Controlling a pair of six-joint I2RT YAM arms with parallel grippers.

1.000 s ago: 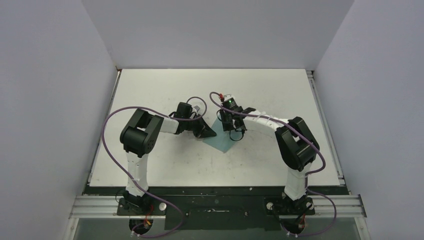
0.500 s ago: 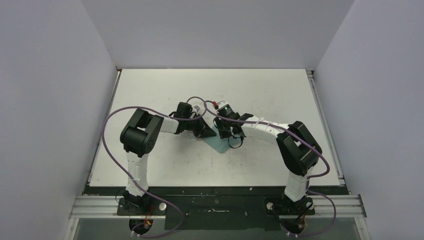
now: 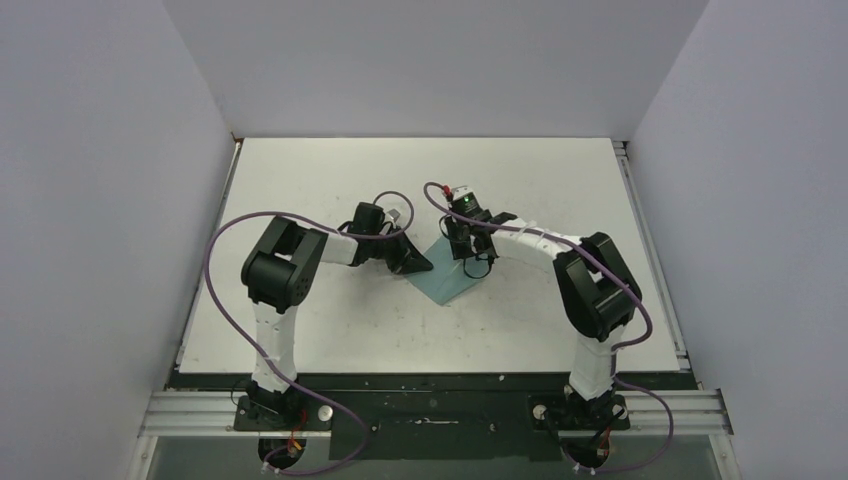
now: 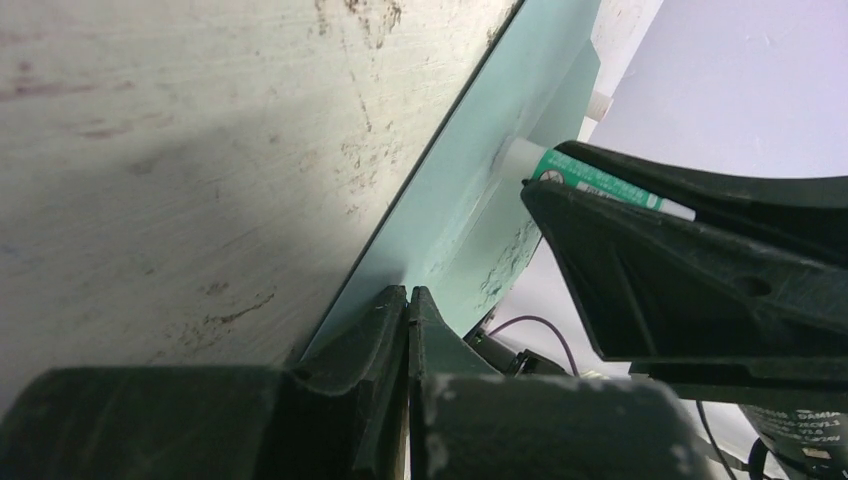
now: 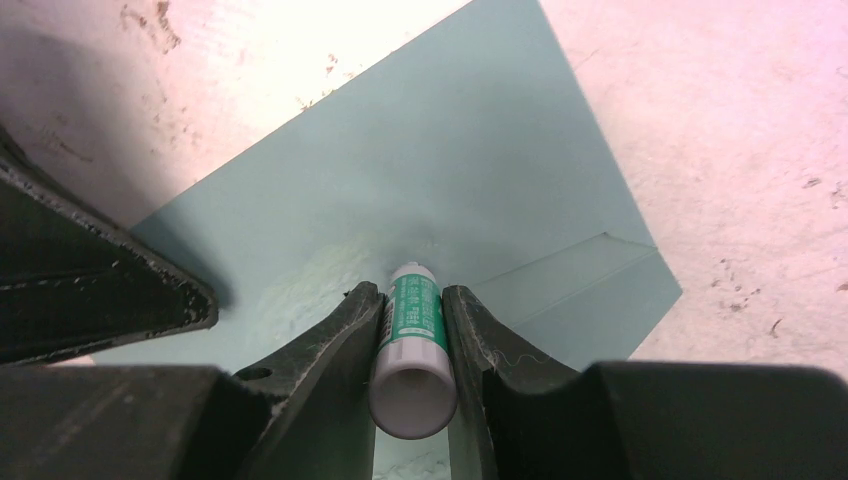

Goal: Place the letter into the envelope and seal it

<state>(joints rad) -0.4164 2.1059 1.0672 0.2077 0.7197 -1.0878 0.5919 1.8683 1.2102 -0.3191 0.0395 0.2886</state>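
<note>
Gluing stage: right gripper point(image 5: 410, 293) grasps glue tube point(image 5: 413, 335), tip on envelope point(image 5: 420, 150); left gripper point(image 4: 407, 303) clenched on envelope edge. Letter unseen, presumably inside; sealing remains.

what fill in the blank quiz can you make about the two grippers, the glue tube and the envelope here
1. The right gripper clamps a glue tube coloured white and ____.
2. The left gripper is ____ on the edge of the envelope.
3. The tube's tip points at the envelope, which lies on the ____.

Missing words: green; shut; table
</note>
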